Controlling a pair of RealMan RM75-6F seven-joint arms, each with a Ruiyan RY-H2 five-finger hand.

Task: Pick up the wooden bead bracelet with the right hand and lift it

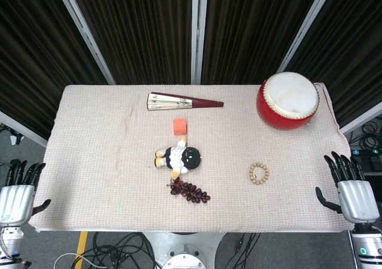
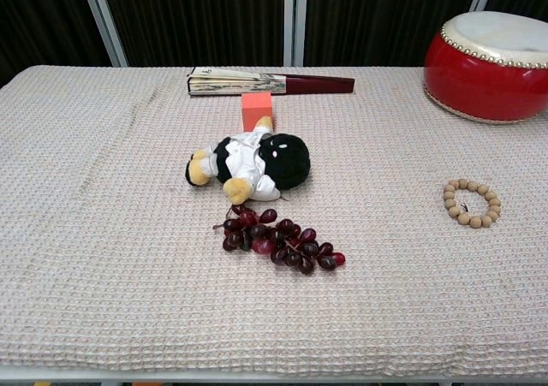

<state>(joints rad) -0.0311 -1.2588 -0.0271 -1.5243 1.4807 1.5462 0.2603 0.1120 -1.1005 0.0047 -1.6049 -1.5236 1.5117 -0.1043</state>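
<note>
The wooden bead bracelet is a small ring of tan beads lying flat on the beige cloth, right of centre; the chest view shows the bracelet near the right edge. My right hand hovers over the table's right edge, fingers spread and empty, well to the right of the bracelet. At the left edge of the table my left hand is likewise open and holds nothing. Neither hand appears in the chest view.
A plush doll lies at the centre with a bunch of dark red grapes just in front. An orange block and a folded fan lie further back. A red drum stands at the back right.
</note>
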